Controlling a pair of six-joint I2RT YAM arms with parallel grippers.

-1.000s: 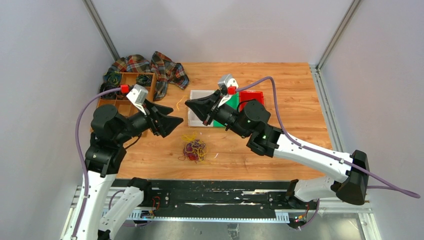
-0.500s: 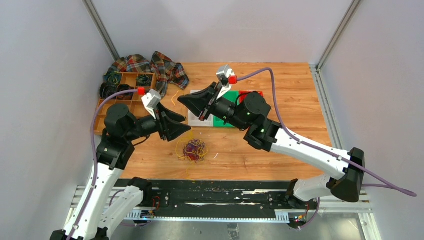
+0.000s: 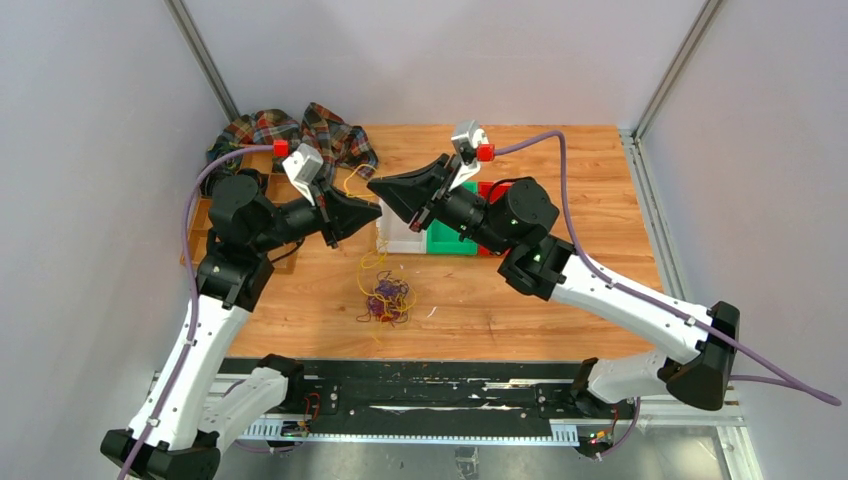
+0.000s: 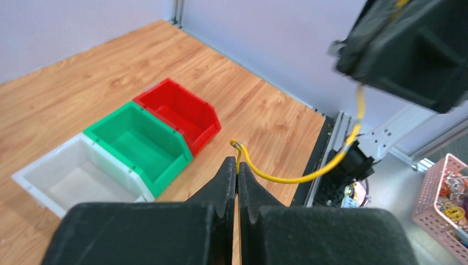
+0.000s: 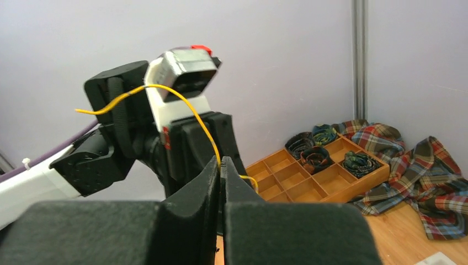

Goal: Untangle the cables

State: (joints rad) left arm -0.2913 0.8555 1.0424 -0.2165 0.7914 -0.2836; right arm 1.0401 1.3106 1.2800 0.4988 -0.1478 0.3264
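A: What is the overhead camera showing?

B: The cables (image 3: 386,298) are lying in a small tangle on the table (image 3: 600,200), just in front of the white bin (image 3: 392,238); the left gripper (image 3: 376,209) and the right gripper (image 3: 374,185) are hovering above it with their tips nearly meeting; a yellow cable (image 3: 350,181) is curling beside the left one.

A: And the left wrist?

B: The left gripper (image 4: 238,165) is pinching the yellow cable (image 4: 298,179), jaws pressed together; the cable is sagging, then climbing to the right gripper (image 4: 408,49) at the upper right. Below, the white bin (image 4: 72,176), green bin (image 4: 138,143) and red bin (image 4: 176,110) are sitting side by side.

A: The right wrist?

B: The right gripper (image 5: 222,164) is clamping the yellow cable (image 5: 185,105) too, with no gap between its jaws; the cable is arching up across the left arm's camera (image 5: 182,72), with its free end sticking out to the left. Behind, a wooden tray (image 5: 314,182) is holding dark rolls (image 5: 314,152) in its back compartments; a plaid cloth (image 5: 408,165) is lying right beside it.
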